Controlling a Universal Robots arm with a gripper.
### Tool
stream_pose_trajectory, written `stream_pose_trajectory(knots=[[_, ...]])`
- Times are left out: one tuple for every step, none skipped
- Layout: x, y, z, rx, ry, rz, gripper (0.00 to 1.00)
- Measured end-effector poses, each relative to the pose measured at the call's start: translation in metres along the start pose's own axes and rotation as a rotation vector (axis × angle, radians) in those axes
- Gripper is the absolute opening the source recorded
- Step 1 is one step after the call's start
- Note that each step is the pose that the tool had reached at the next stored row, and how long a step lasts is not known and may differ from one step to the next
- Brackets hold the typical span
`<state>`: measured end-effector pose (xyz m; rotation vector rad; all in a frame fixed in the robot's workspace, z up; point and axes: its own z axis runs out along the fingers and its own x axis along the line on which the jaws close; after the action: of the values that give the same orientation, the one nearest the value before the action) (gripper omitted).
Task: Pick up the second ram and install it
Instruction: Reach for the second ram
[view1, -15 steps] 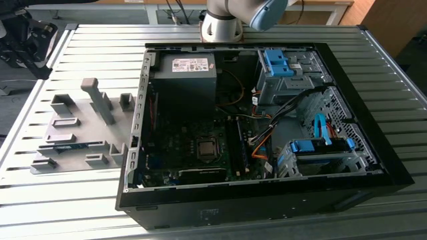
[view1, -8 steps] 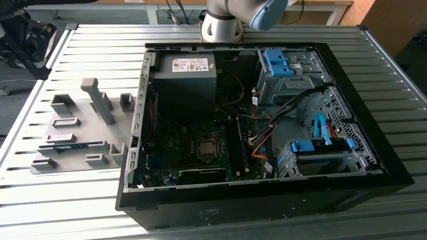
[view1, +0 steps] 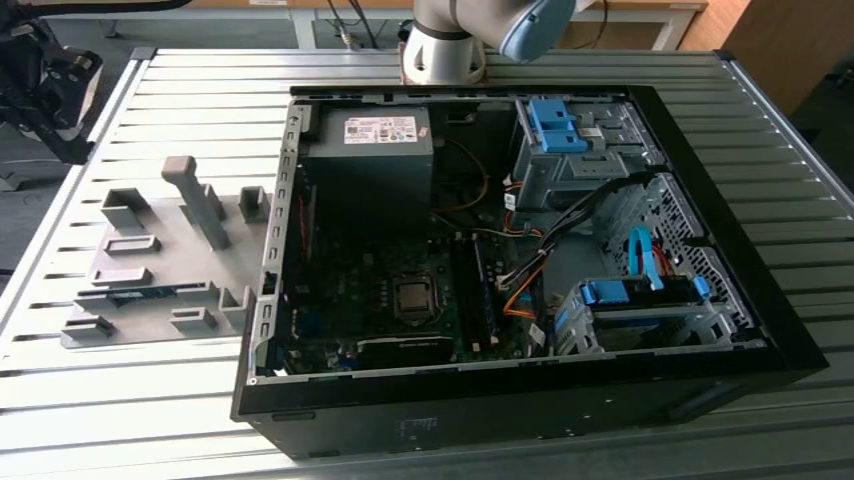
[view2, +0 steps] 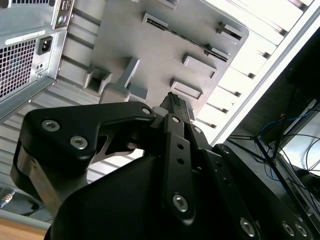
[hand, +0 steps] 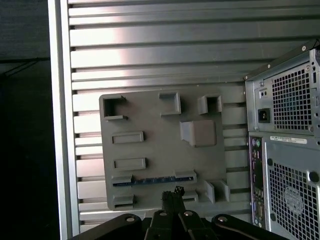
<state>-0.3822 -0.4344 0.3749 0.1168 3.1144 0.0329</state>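
Gripper (hand: 172, 192) closed on itself, nothing between the tips, hanging well above grey fixture plate (hand: 150, 115); second ram (hand: 150, 180) seated in a fixture slot, untouched; in the exterior view the fixture sits at 9 o'clock of the open computer case (view1: 467, 420).
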Motion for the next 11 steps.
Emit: stream_pose_trajectory(knots=[[0.0009,-0.0002,-0.0001,0.0000,0.0000,0.000,0.11],[0.0015,-0.0003,-0.0001,0.0001,0.0001,0.000,0.11],[0.0015,-0.0003,-0.0001,0.0000,0.0000,0.000,0.11],[0.0016,-0.0003,-0.0001,0.0000,0.0000,0.000,0.11],[0.0017,-0.0004,-0.0001,0.0001,0.0000,0.000,0.11],[0.0019,-0.0004,-0.0001,0.0000,0.0000,0.000,0.11],[0.0020,-0.0007,-0.0001,0.0000,0.0000,0.000,0.11],[0.0021,-0.0020,-0.0001,-0.0001,0.0001,0.000,0.11],[0.0021,-0.0035,-0.0001,-0.0001,-0.0001,0.000,0.11],[0.0021,-0.0055,-0.0001,0.0000,0.0000,0.000,0.11],[0.0021,-0.0073,-0.0001,0.0000,0.0001,0.000,0.11]])
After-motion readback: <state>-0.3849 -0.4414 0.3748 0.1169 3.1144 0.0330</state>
